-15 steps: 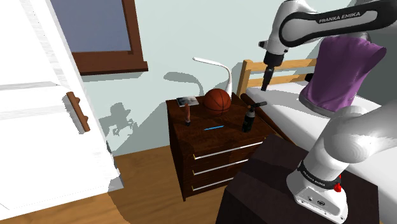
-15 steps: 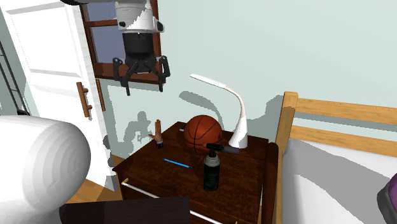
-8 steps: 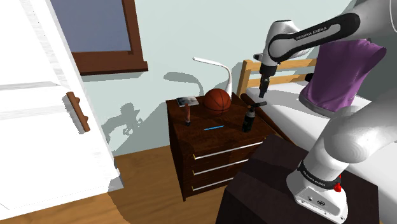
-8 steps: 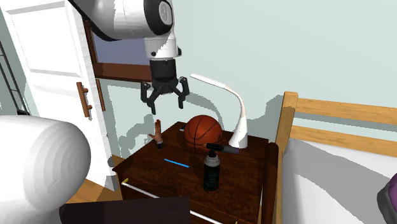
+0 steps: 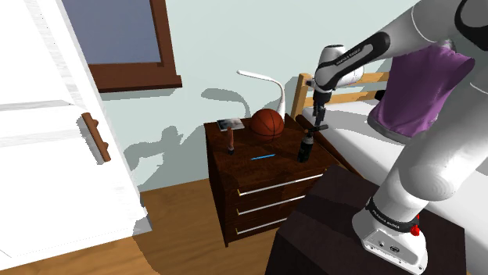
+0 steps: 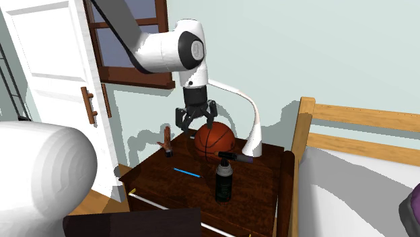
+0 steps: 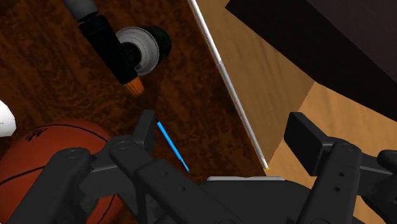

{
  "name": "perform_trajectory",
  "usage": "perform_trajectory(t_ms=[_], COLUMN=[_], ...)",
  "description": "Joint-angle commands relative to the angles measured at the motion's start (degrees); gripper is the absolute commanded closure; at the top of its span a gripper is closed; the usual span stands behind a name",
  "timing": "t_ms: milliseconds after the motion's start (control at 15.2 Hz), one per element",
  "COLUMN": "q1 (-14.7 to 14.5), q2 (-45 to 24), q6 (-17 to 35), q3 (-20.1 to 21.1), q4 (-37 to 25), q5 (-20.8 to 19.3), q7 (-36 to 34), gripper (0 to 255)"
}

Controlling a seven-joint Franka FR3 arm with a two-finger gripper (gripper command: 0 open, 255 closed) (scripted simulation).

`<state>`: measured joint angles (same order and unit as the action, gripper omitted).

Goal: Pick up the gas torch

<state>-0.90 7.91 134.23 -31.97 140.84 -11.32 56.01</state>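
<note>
The white door [image 5: 47, 141] stands well off to one side of me, and the bed [image 5: 352, 123] lies close on the other side. Below me is the dark wooden nightstand [image 6: 168, 187]. My gripper [image 6: 196, 126] hangs above it with the fingers [image 7: 305, 137] spread wide and nothing between them. The basketball [image 6: 215, 141] sits off to one side, outside one of my fingers. The white lamp [image 6: 246, 114] arches up behind it, well away from my wrist. The gas torch [image 6: 225, 176], a black can with a nozzle on top, stands upright on the nightstand, lower than my gripper and clear of both fingers, out past the ball. A thin blue pen [image 6: 187, 173] lies flat on the wood beneath me, near the torch.
</note>
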Motion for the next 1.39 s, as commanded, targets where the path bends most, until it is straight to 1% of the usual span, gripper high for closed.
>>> perform_trajectory(t_ms=[0,132,264,528,660,1056,1188,1254,1320], q1=[-0.37,-0.14,0.89,4.93,6.04,7.74,7.92,7.93,7.93], q2=[-5.64,-11.16,-16.67,-27.0,-29.11,-33.19,-33.59,-33.62,-33.61], q6=[3.19,5.72,7.8,10.72,11.67,15.3,15.64,15.6,15.62], q3=[-1.54,-2.09,-1.69,1.31,2.33,4.49,4.72,4.73,4.73], q4=[-2.08,-4.43,-7.13,-13.53,-14.58,-14.77,-14.81,-14.89,-14.86], q5=[2.77,6.31,10.14,16.5,17.59,20.32,20.57,20.58,20.58], q7=[5.2,10.42,15.65,24.73,26.07,27.59,27.73,27.72,27.73], gripper=[0,0,0,0,0,0,0,255,255])
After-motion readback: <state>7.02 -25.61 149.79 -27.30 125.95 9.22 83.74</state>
